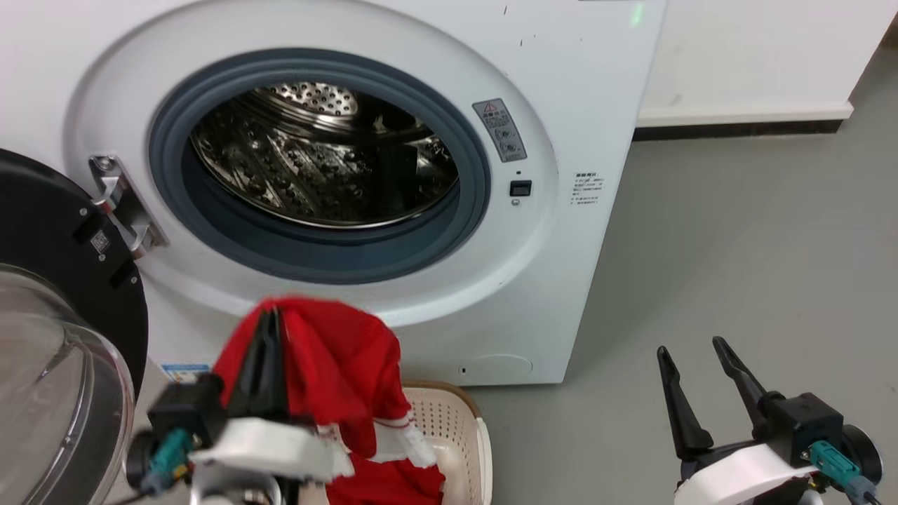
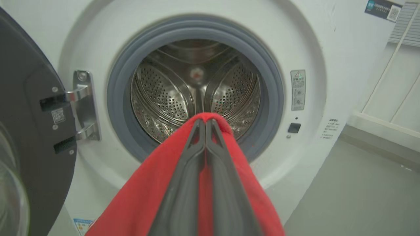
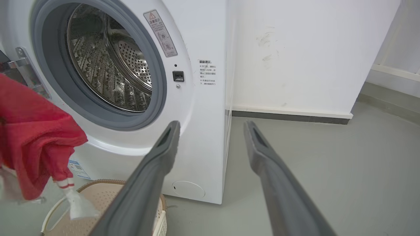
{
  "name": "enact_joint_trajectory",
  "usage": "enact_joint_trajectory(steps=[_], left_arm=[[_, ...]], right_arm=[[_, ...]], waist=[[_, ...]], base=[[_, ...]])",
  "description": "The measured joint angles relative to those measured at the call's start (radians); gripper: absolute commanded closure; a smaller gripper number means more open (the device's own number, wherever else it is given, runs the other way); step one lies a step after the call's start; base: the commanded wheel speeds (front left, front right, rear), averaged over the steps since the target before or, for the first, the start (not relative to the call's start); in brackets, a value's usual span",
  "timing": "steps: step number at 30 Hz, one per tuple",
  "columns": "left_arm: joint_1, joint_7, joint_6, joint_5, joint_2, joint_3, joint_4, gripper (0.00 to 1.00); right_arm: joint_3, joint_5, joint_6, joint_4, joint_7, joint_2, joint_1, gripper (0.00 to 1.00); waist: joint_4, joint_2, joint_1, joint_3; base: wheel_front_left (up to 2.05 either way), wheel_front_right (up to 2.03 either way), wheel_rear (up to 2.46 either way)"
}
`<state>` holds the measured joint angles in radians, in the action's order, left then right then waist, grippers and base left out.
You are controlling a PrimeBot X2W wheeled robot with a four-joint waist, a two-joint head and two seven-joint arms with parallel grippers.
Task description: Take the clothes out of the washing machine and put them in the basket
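Grey floor [image 1: 736, 245]; white washing machine [image 1: 575, 105] stands far, door [image 1: 63, 280] open, visible drum [image 1: 316, 168] bare steel. Left end effector [image 1: 270, 317] clenched on red clothes [image 1: 337, 351], hanging over the near basket [image 1: 452, 414], unreleased. Right end effector [image 1: 690, 346] spread, empty. Assessment: only the drop remains.

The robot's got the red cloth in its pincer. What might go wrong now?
1. The red cloth is draped over the shut left pincer, so it may cling when the pincer opens.
2. It hangs over one side of the basket, not its middle, so part might flop outside.
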<state>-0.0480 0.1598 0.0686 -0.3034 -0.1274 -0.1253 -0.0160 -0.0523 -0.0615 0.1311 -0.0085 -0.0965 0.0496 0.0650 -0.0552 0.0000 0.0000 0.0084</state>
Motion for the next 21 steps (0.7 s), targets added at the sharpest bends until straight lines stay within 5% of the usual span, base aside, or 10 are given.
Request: enact_joint_trajectory(steps=[9,21], left_arm=[[0.078,0.081,-0.005,-0.113,0.061,0.002,0.259,1.0],[-0.207,0.102,-0.056,-0.123,0.075,0.044,0.656,1.0]], right_arm=[[-0.008,-0.009,0.0,0.003,-0.017,0.0,-0.052,0.0],[-0.052,0.005,0.0,0.001,-0.035,0.0,-0.174,0.0]], waist=[[0.008,0.0001,0.0001,0.127],[0.025,0.0,0.0003,0.371]], base=[[0.0,0.0,0.0],[0.0,0.0,0.0]])
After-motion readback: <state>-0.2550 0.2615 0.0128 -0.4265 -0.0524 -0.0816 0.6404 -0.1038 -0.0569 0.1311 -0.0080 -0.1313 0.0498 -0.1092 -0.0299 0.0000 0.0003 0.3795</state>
